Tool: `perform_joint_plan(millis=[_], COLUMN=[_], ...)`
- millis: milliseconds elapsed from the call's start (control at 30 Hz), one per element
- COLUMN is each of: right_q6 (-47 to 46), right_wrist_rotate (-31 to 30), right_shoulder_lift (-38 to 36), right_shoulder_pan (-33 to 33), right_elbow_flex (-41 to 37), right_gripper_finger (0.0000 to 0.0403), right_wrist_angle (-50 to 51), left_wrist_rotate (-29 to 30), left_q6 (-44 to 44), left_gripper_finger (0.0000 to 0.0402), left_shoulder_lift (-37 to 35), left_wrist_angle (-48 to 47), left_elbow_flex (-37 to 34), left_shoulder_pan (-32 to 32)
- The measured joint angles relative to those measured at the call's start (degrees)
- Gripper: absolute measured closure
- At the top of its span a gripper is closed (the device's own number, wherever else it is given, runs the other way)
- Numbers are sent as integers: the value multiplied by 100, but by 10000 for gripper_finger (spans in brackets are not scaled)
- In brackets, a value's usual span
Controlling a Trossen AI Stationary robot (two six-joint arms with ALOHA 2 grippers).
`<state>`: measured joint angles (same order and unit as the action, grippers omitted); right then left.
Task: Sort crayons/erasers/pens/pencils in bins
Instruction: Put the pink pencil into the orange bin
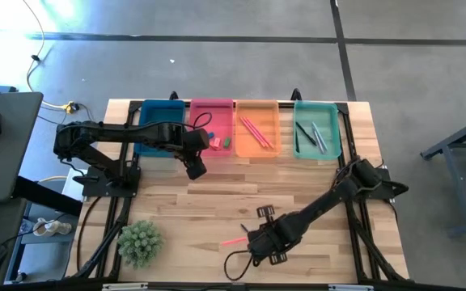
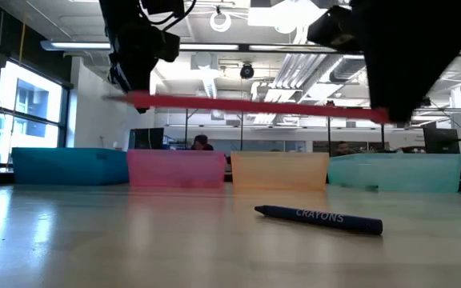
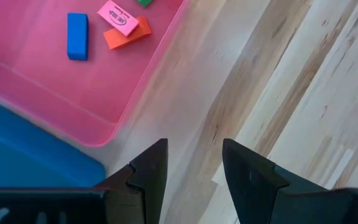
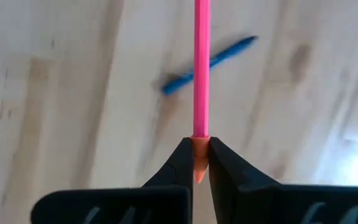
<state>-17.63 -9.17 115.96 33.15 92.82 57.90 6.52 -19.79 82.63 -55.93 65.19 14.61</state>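
Jaws of the right gripper (image 4: 196, 163) are pinching the orange end of a pink pencil (image 4: 201, 68), carrying it level above the table (image 1: 217, 206) — probably bound for the orange bin (image 1: 258, 145), where similar sticks are lying. Below it, a blue crayon (image 2: 318, 218) is waiting on the wood. The left gripper (image 3: 193, 171) is hanging with fingers apart and empty just beside the pink bin (image 3: 143, 82), where the erasers (image 3: 77, 36) are sitting — seemingly a drop-off done.

One camera hangs overhead, looking straight down on the whole table (image 1: 217, 202). Another sits at tabletop height, facing the bins (image 2: 174, 170) and room behind. Each wrist camera stares close at the wood; the overhead covers everything they see.
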Motion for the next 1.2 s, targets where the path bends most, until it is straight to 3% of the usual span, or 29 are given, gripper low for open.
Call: perform_joint_plan(millis=[533,900,1200], right_q6=[274,-639,-948], right_wrist_rotate=[-1339,-1394,-1523], right_shoulder_lift=[-731,-2607,-3571], right_shoulder_pan=[-489,-1343,-2829], right_elbow_flex=[-44,-2191,-2621], right_gripper_finger=[398,398,398], right_wrist_angle=[1177,163,-614], left_wrist_rotate=[20,28,-13], left_q6=[243,433,747], left_gripper_finger=[261,261,261], left_shoulder_lift=[0,0,0], left_wrist_angle=[9,332,1349], left_elbow_flex=[0,0,0], left_shoulder_pan=[0,0,0])
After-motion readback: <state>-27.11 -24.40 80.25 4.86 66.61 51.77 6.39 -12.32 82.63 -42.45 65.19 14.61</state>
